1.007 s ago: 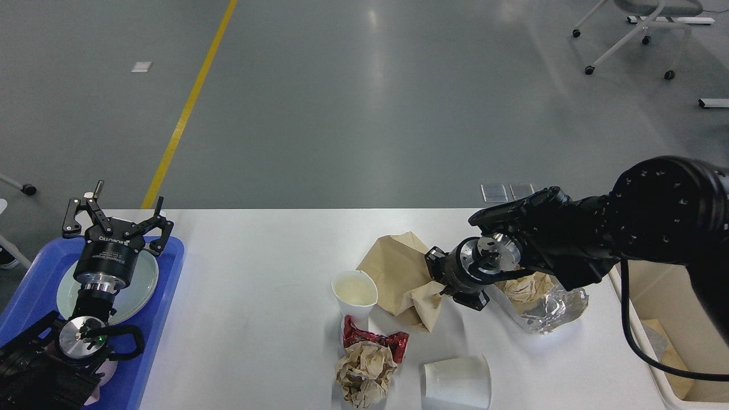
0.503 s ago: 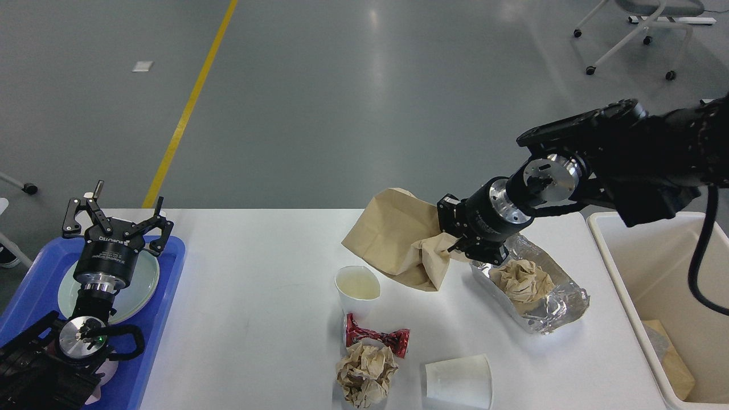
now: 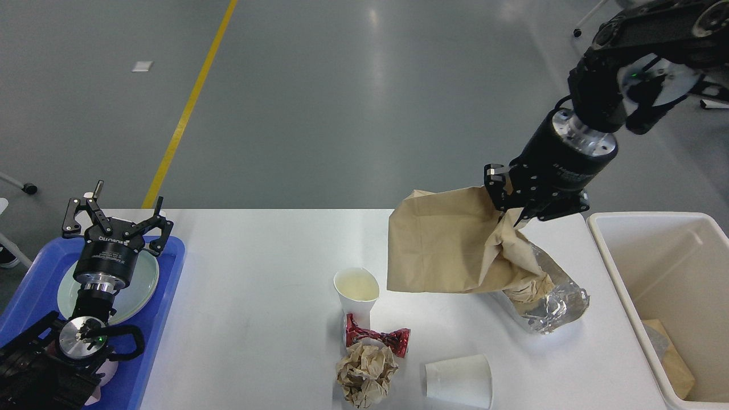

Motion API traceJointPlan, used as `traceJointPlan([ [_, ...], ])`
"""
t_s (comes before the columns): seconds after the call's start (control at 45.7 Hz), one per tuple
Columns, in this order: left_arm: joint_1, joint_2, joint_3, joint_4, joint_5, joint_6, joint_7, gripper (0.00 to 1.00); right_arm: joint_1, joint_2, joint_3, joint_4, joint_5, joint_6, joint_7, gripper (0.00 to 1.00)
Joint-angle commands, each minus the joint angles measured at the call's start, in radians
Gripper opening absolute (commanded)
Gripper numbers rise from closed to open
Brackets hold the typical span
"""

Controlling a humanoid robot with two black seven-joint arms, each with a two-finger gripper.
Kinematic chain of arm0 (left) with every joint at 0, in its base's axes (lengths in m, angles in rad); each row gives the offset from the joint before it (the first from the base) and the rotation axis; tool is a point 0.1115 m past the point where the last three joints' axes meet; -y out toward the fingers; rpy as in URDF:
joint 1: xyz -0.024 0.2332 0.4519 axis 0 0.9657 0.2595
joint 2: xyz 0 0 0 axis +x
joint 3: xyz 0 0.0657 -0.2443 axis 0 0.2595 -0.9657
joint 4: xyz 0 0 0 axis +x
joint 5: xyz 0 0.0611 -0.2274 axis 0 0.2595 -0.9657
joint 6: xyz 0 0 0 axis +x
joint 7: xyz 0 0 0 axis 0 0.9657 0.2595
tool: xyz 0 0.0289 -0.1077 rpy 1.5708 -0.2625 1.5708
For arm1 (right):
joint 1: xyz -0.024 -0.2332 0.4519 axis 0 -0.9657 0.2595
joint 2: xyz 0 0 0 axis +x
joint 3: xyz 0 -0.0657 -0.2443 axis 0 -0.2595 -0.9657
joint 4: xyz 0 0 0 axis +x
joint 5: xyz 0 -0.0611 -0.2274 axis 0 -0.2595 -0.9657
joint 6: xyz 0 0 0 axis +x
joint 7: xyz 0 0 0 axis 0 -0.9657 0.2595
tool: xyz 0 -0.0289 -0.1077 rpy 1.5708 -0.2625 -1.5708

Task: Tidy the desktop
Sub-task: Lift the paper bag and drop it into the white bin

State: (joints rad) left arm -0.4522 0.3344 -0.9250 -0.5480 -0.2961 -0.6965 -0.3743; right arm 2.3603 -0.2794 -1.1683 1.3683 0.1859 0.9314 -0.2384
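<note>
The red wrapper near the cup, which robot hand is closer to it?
The right. The right gripper hangs up and to the right of the red wrapper, holding a brown paper bag. The left gripper is far off to the left, over the blue tray.

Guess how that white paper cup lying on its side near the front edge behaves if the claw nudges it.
The white paper cup lying on its side on the white desktop would probably roll in an arc, since it tapers. It looks empty, so likely light and prone to skidding. Thin walls may crush if squeezed.

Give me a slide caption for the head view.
Right gripper lifts a paper bag off the desktop.
</note>
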Motion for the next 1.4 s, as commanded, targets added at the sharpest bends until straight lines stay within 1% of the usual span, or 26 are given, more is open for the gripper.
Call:
traceJointPlan([
  [0.0, 0.001, 0.000, 0.000, 0.000, 0.000, 0.000, 0.000, 0.98, 0.131, -0.072, -0.002, 0.055, -0.163, 0.028, 0.085, 0.00],
  [0.066, 0.001, 0.000, 0.000, 0.000, 0.000, 0.000, 0.000, 0.98, 0.172, -0.098, -0.004, 0.077, -0.229, 0.028, 0.128, 0.00],
  [0.109, 0.001, 0.000, 0.000, 0.000, 0.000, 0.000, 0.000, 0.98, 0.178, -0.104, -0.005, 0.080, -0.247, 0.028, 0.140, 0.00],
  [0.284, 0.000, 0.000, 0.000, -0.001, 0.000, 0.000, -0.002, 0.98, 0.166, -0.112, -0.048, 0.072, -0.252, 0.028, 0.139, 0.00],
  [0.394, 0.000, 0.000, 0.000, 0.000, 0.000, 0.000, 0.000, 0.98, 0.120, -0.142, -0.088, 0.061, -0.247, 0.026, 0.137, 0.00],
  [0.547, 0.001, 0.000, 0.000, 0.000, 0.000, 0.000, -0.002, 0.98, 0.059, -0.179, -0.186, 0.017, -0.244, -0.080, 0.136, 0.00],
  [0.613, 0.001, 0.000, 0.002, 0.000, 0.000, 0.000, -0.002, 0.98, 0.002, -0.217, -0.212, -0.023, -0.241, -0.123, 0.133, 0.00],
  [0.678, 0.001, 0.000, 0.002, 0.000, 0.000, 0.000, -0.002, 0.98, -0.073, -0.273, -0.212, -0.087, -0.241, -0.161, 0.129, 0.00],
  [0.853, 0.001, 0.000, 0.002, 0.000, 0.000, 0.000, -0.002, 0.98, -0.347, -0.400, -0.145, -0.340, -0.250, -0.244, 0.122, 0.00],
  [0.985, 0.001, 0.000, 0.002, 0.000, 0.000, 0.000, -0.002, 0.98, -0.606, -0.449, 0.011, -0.549, -0.253, -0.296, 0.123, 0.00],
  [1.007, 0.001, 0.000, 0.002, 0.000, 0.000, 0.000, -0.002, 0.98, -0.652, -0.451, 0.041, -0.584, -0.252, -0.307, 0.123, 0.00],
  [1.028, 0.001, 0.000, 0.002, 0.000, 0.000, 0.000, -0.002, 0.98, -0.752, -0.451, 0.103, -0.656, -0.252, -0.327, 0.123, 0.00],
  [1.16, 0.001, 0.000, 0.000, 0.000, 0.000, 0.000, -0.002, 0.98, -1.004, -0.442, 0.268, -0.825, -0.255, -0.402, 0.125, 0.00],
  [1.225, 0.001, 0.000, 0.000, 0.000, 0.000, 0.000, 0.000, 0.98, -1.101, -0.437, 0.338, -0.883, -0.255, -0.473, 0.125, 0.00],
  [1.379, 0.000, 0.000, 0.000, 0.000, 0.000, 0.000, -0.002, 0.98, -1.283, -0.380, 0.441, -0.956, -0.256, -0.715, 0.125, 0.00],
])
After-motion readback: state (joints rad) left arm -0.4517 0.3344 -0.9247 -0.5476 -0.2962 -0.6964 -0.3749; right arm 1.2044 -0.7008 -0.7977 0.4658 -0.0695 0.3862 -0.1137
